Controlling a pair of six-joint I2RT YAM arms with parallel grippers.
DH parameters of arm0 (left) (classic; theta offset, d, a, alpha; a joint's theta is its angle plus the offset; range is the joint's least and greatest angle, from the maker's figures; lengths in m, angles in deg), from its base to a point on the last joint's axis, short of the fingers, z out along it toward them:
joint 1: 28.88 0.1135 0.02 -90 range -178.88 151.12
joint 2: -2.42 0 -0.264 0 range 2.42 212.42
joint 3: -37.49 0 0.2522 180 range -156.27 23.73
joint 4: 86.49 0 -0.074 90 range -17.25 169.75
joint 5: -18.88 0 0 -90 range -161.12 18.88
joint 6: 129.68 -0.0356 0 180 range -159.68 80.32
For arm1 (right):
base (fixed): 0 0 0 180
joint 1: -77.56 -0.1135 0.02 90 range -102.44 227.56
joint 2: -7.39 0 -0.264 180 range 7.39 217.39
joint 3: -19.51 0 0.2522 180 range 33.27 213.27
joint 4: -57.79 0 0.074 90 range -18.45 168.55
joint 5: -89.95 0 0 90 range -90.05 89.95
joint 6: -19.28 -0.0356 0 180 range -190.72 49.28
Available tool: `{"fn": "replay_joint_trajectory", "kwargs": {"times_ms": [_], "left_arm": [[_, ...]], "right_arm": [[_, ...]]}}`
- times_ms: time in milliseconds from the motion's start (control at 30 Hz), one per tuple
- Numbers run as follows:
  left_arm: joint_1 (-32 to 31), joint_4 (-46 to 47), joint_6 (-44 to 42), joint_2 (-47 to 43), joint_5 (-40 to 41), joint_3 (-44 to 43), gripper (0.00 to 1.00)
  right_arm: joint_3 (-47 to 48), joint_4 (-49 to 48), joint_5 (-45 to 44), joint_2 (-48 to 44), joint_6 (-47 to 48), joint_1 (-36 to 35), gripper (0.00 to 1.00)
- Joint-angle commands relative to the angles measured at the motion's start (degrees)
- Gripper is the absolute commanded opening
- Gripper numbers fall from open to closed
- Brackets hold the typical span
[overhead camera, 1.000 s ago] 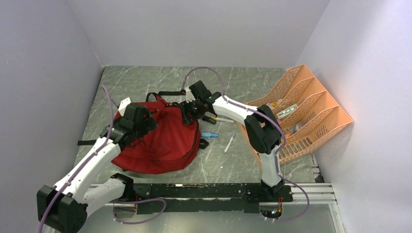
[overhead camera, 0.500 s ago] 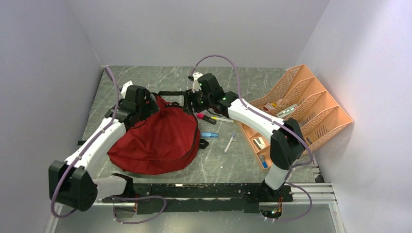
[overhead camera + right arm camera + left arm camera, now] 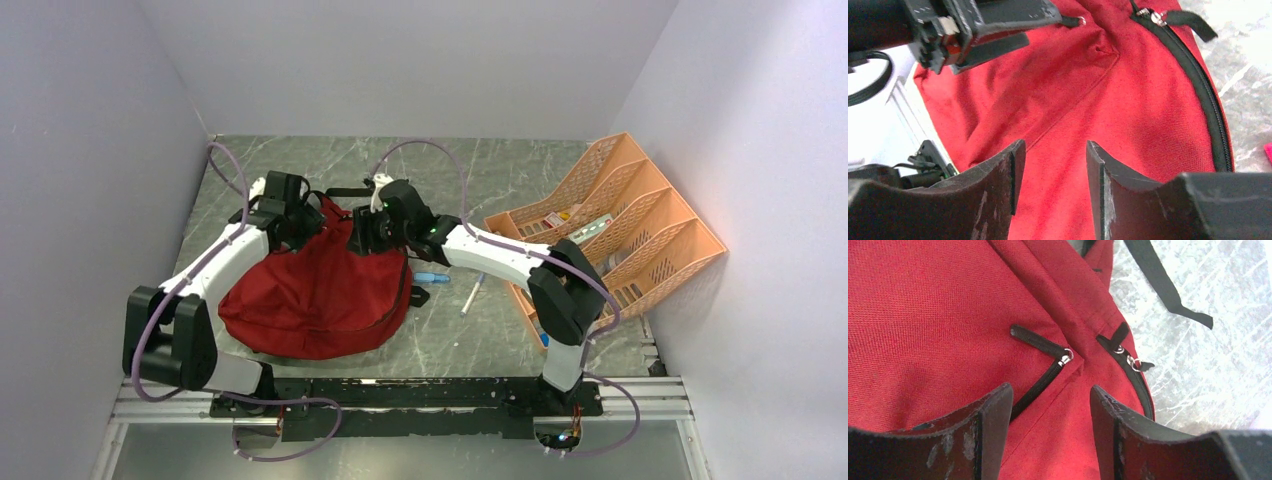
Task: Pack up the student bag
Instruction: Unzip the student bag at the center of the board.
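Observation:
The student bag (image 3: 320, 290), dark red with black zips, lies flat left of centre on the table. My left gripper (image 3: 298, 216) hangs over its top left corner. In the left wrist view this gripper (image 3: 1050, 395) is open just above the red fabric (image 3: 938, 315), near two zip pulls (image 3: 1066, 358). My right gripper (image 3: 366, 232) is over the bag's top right part. It (image 3: 1054, 150) is open too, with only red cloth (image 3: 1128, 105) below the gap. The two grippers face each other closely, and the left gripper (image 3: 973, 25) shows in the right wrist view.
An orange desk organiser (image 3: 620, 230) with small items stands at the right. A blue pen (image 3: 432, 277) and a white pen (image 3: 473, 295) lie on the marble between bag and organiser. Black straps (image 3: 345, 192) trail behind the bag. Walls close in on three sides.
My right gripper shifted slightly left over the bag's top. The left gripper moved toward the bag's top corner and its jaws narrowed. The bag's top edge shifted.

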Motion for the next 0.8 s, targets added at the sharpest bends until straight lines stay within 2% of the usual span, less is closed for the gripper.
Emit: {"fn": "replay_joint_trajectory", "kwargs": {"times_ms": [0,367,567,633,767], "left_arm": [[0.6,-0.59,6.02,2.13,-0.22,-2.45,0.63],[1.12,2.14,7.76,7.83,1.4,-1.37,0.67],[1.34,3.74,8.23,10.3,2.33,-1.03,0.65],[1.39,4.04,7.87,11.39,2.69,-1.58,0.61],[1.39,4.45,7.11,12.97,3.27,-2.31,0.46]], "right_arm": [[-1.28,-4.9,-2.18,2.42,-1.99,-0.32,0.51],[-3.12,-3.25,-6.64,3.79,1.06,-0.93,0.5],[-3.14,-1.3,-6.68,3.7,1.63,-1.02,0.5],[-3.21,-1.22,-6.68,3.62,1.76,-1.19,0.5],[-3.39,-0.8,-7.0,3.52,2.0,-1.45,0.49]]}}
